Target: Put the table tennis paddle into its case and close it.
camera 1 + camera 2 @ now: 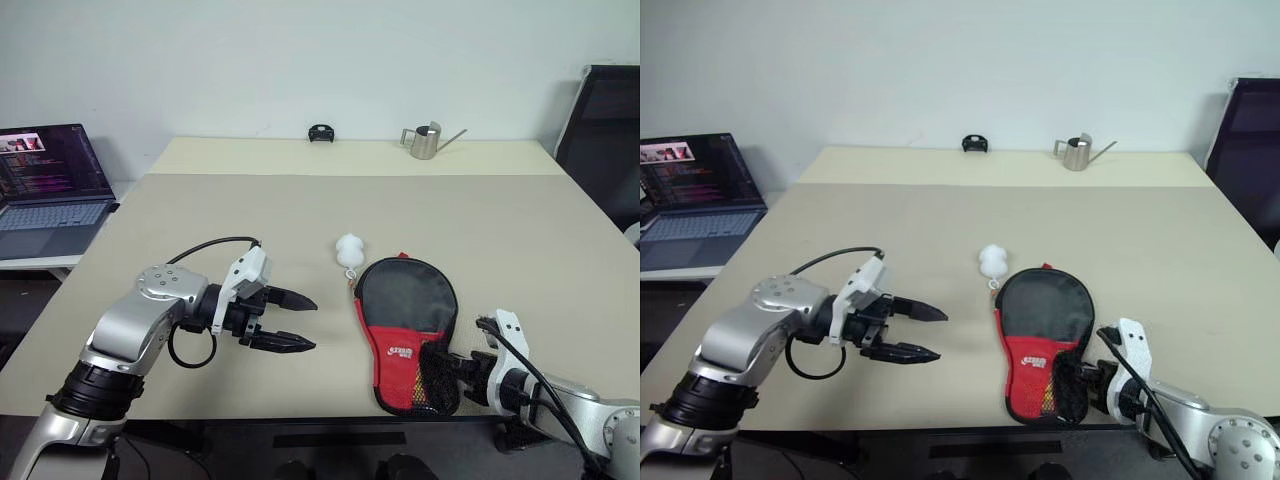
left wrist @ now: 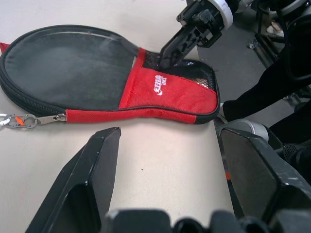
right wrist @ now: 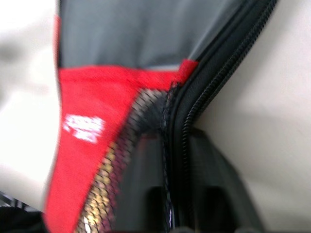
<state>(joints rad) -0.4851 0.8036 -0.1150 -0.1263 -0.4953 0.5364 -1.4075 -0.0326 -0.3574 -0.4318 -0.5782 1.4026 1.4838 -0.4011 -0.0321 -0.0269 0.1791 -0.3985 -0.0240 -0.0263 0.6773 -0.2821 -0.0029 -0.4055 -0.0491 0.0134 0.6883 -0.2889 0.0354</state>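
Soft paddle-shaped fabric case [image 1: 405, 330]: black round panel, red lower panel, white lettering, black mesh pocket, black zip rim. Fluffy ball charm [image 1: 349, 249]: white. Flat matte worktop [image 1: 300, 215]: beige. Small metal watering can [image 1: 427, 141]: silver-grey.

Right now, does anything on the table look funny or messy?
Nothing is spilled or broken. The case lies flat, but its handle end hangs slightly over the table edge, where the right gripper is at its mesh pocket.
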